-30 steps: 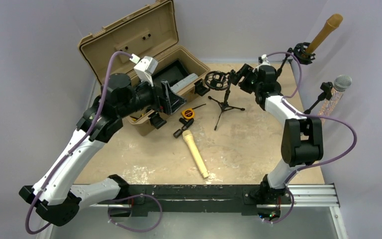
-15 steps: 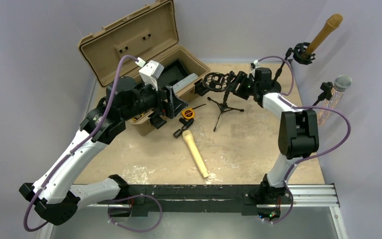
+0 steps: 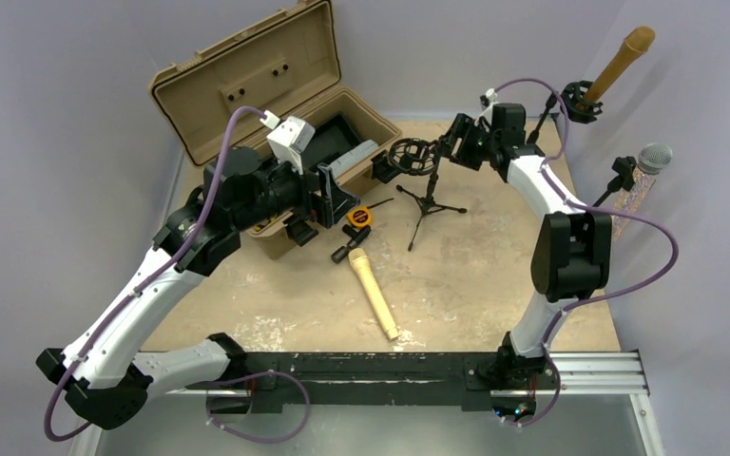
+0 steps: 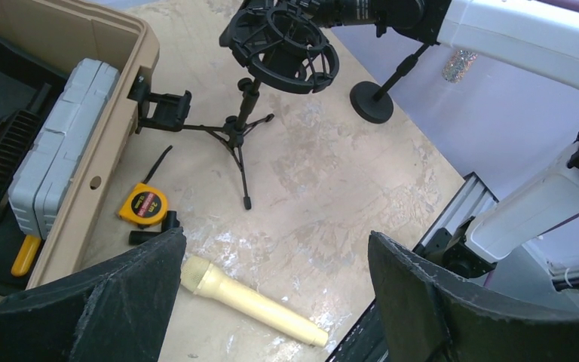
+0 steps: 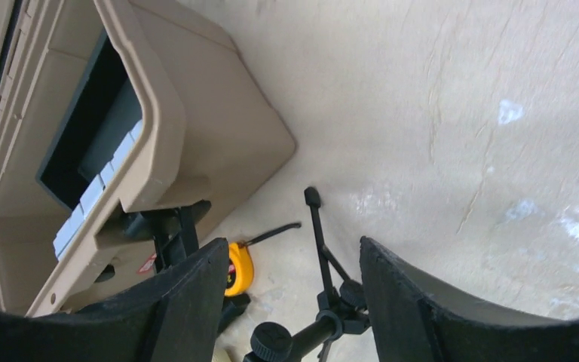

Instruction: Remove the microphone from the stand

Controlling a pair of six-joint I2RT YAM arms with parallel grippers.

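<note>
Cream plastic microphone (image 3: 374, 292) lies on beige table (image 3: 494, 275), apart from black tripod stand (image 3: 427, 201). Left jaws wide open, empty; right jaws parted, empty, beside stand's top.

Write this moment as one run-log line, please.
microphone: on table | stand: empty | left hand: open, empty | right hand: open, beside stand top

Three microphones are showing: cream microphone (image 3: 374, 293), brown microphone (image 3: 621, 62), silver-headed microphone (image 3: 653, 160). Three stands are standing: tripod stand (image 3: 430, 199), far stand (image 3: 580, 103), side stand (image 3: 618, 179). One case (image 3: 247, 81) and one tape measure (image 3: 358, 217) are sitting there.
</note>
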